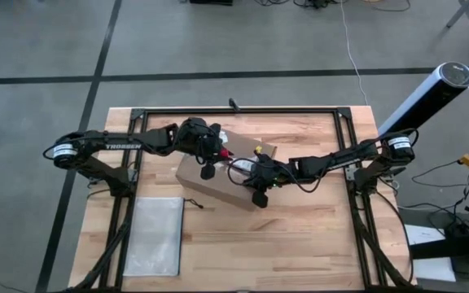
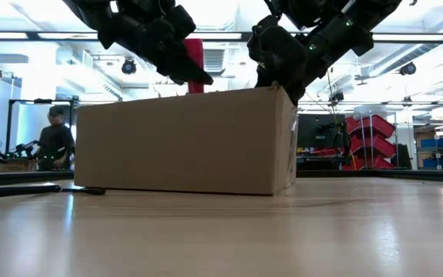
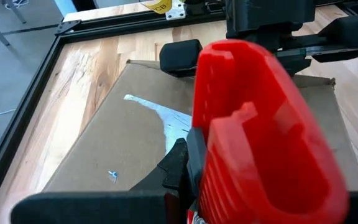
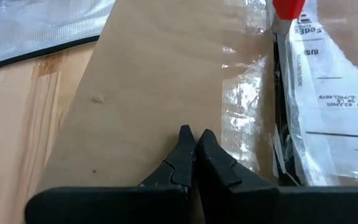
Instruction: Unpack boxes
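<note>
Gripping a red knife, the left hand hovers over the cardboard box, which sits mid-surface. The right hand, fingers pressed together and empty, rests on the box top beside the taped white label. A grey pouch lies close by the box.

Robotics lab: red parts bins, ceiling strip lights, taped concrete floor.

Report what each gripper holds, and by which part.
The left gripper is shut on the red utility knife, gripping its handle. The right gripper is shut and holds nothing; its closed fingertips rest on top of the cardboard box.
</note>
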